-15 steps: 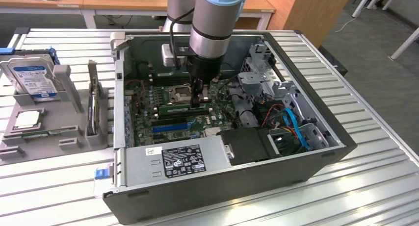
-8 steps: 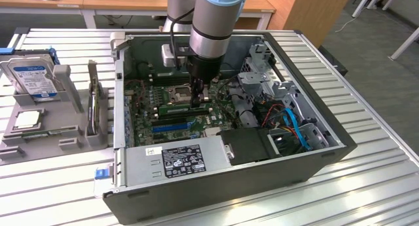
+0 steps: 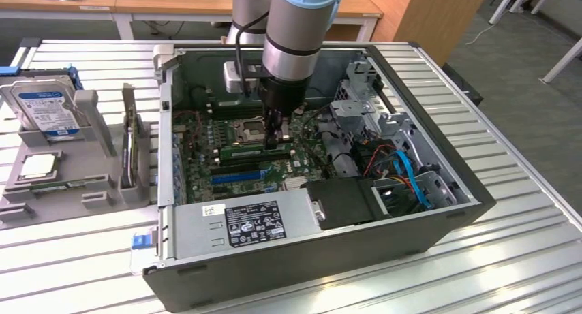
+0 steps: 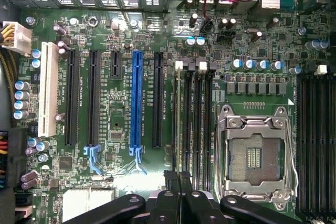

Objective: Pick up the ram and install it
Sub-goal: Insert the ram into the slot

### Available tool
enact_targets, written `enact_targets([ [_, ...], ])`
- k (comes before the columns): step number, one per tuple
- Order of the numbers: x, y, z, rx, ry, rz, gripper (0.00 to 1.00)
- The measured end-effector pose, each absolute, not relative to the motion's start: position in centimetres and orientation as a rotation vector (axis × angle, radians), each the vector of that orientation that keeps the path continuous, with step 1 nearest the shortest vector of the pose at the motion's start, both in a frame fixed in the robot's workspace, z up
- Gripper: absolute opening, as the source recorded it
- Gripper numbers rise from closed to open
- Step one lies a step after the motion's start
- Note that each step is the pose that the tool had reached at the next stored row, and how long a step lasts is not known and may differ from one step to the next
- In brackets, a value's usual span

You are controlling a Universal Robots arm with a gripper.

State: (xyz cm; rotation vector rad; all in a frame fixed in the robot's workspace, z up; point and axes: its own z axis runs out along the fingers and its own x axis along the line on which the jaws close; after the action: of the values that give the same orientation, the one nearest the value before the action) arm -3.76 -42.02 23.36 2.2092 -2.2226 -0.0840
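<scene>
Exterior view: claw, tips pressed together, meets top edge of the ram, standing edge-up on motherboard directly beneath. Risk: off-centre push could tilt it, leaving one end unseated.

You have one CPU socket. Just beside it, count four memory slots. Past those are one blue expansion slot, four black expansion slots (three long, one short) and one white slot. One gripper is near the socket, and one hard drive stands well apart from it.
</scene>
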Motion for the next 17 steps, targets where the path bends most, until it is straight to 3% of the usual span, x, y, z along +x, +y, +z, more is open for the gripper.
enact_targets([
  [17,-3.71,-42.01,23.26,2.194,-2.239,-0.084,0.11],
])
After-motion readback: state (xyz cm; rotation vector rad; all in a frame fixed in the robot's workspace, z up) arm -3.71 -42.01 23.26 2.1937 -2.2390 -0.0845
